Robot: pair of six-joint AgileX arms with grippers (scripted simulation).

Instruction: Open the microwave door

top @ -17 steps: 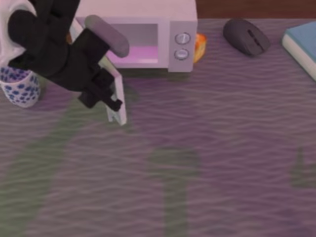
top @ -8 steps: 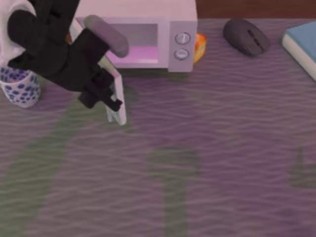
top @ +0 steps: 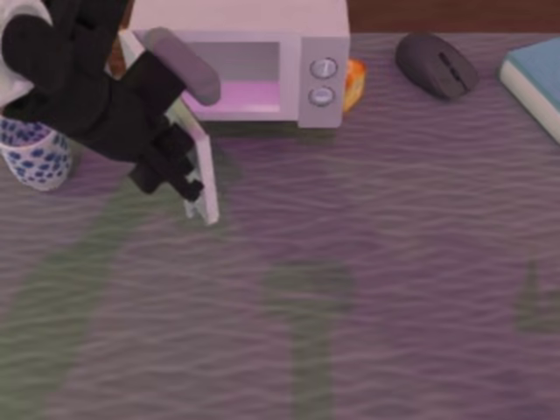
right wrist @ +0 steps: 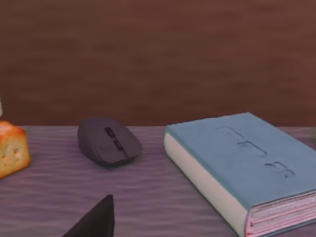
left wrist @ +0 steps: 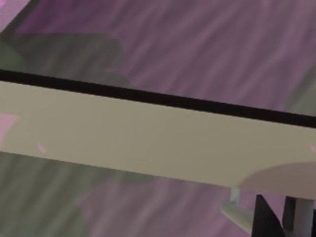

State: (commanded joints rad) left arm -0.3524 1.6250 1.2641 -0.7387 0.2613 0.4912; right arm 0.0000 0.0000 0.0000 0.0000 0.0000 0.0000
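The pale microwave (top: 262, 17) stands at the back of the table, its cavity showing pink inside. The microwave door (top: 204, 171) is swung out toward the table's front, hinged at the left. My left gripper (top: 185, 182) is shut on the slim handle at the door's free edge. In the left wrist view the door (left wrist: 148, 138) fills the middle as a wide beige band, with the handle bar (left wrist: 236, 213) beside a dark fingertip (left wrist: 266, 222). My right gripper (right wrist: 96, 222) shows only as a dark tip and is out of the top view.
An orange bread piece (top: 353, 83) sits right of the microwave, then a dark mouse (top: 435, 64) and a blue book (top: 535, 77) at the far right. A blue-dotted cup (top: 35, 153) stands at the left under my left arm.
My left gripper has shifted a little to the left with the handle, and the door has swung slightly wider. The right side of the table is unchanged.
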